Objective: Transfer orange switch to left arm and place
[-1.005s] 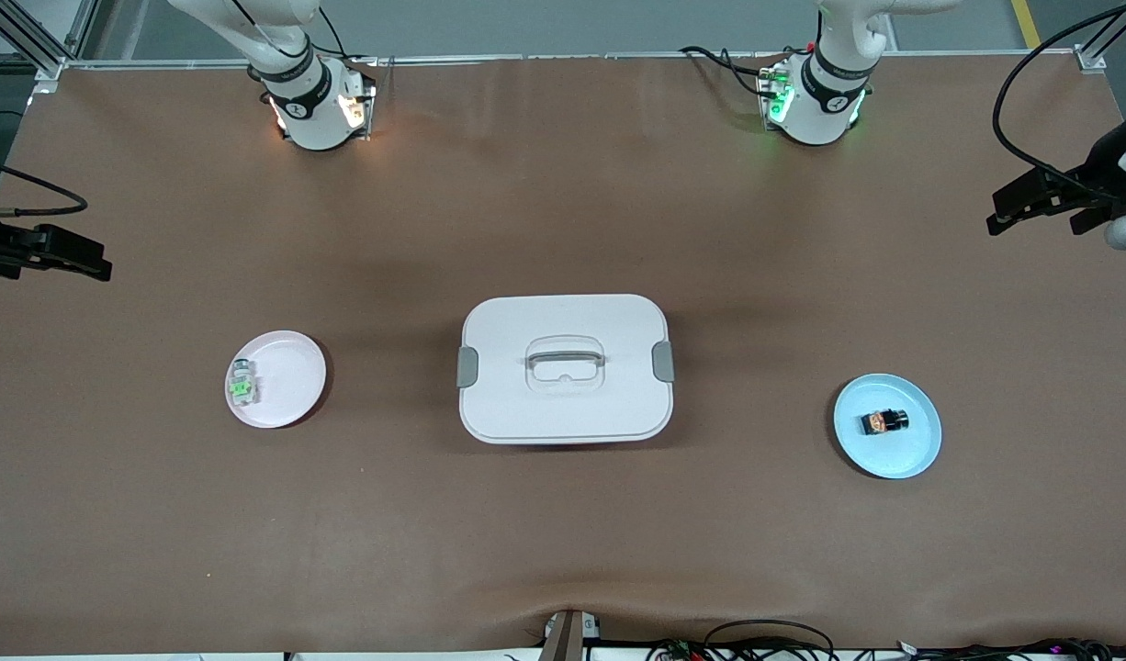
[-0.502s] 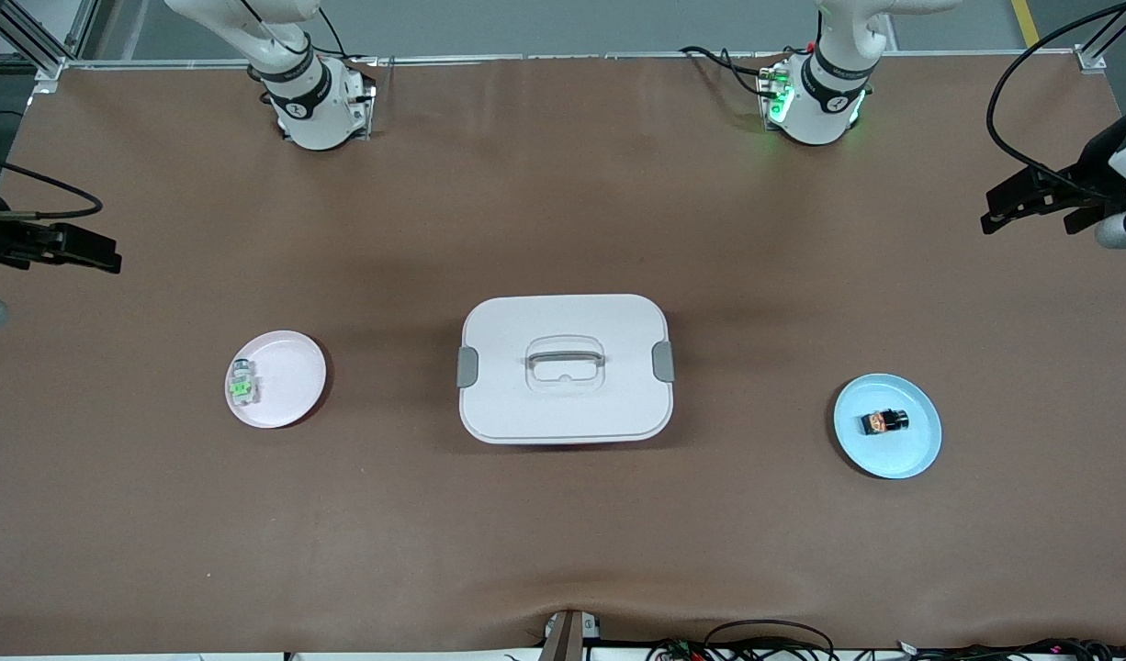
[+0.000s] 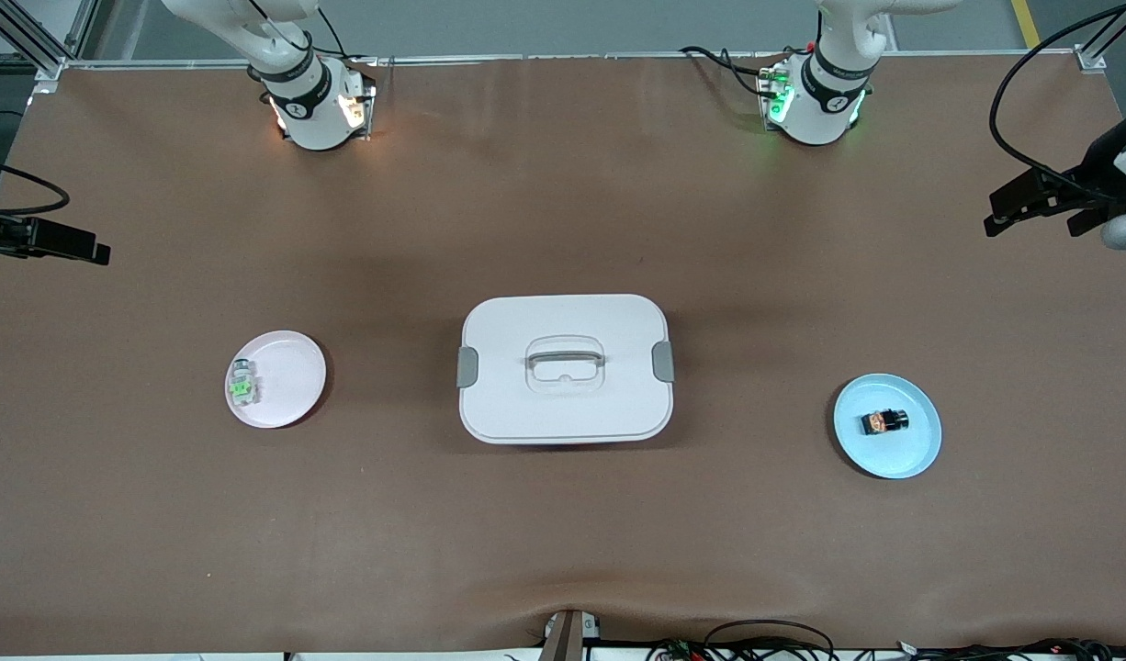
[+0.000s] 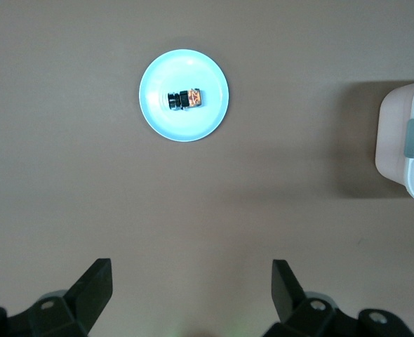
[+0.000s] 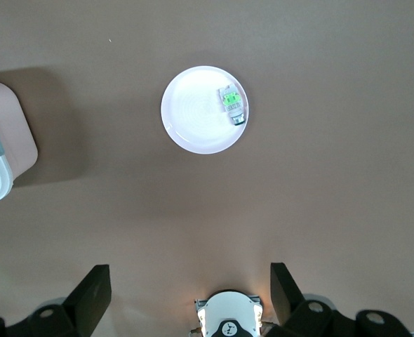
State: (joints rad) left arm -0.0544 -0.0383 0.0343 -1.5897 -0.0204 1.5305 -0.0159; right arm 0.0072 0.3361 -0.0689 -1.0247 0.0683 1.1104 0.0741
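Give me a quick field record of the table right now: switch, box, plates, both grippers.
orange switch: lying on the blue plate, toward the left arm's end
box: mid-table between the plates, lid on
green switch: on the pink plate, toward the right arm's end
left gripper: open, empty, high over bare table at its arm's end
right gripper: open, empty, high over bare table at its arm's end
transfer: not yet begun

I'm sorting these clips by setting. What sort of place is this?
Likely a robotics lab test bench: two bolted-down arms, a brown mat-covered table with an aluminium frame, and staged props, namely a white box and switches on small plates.
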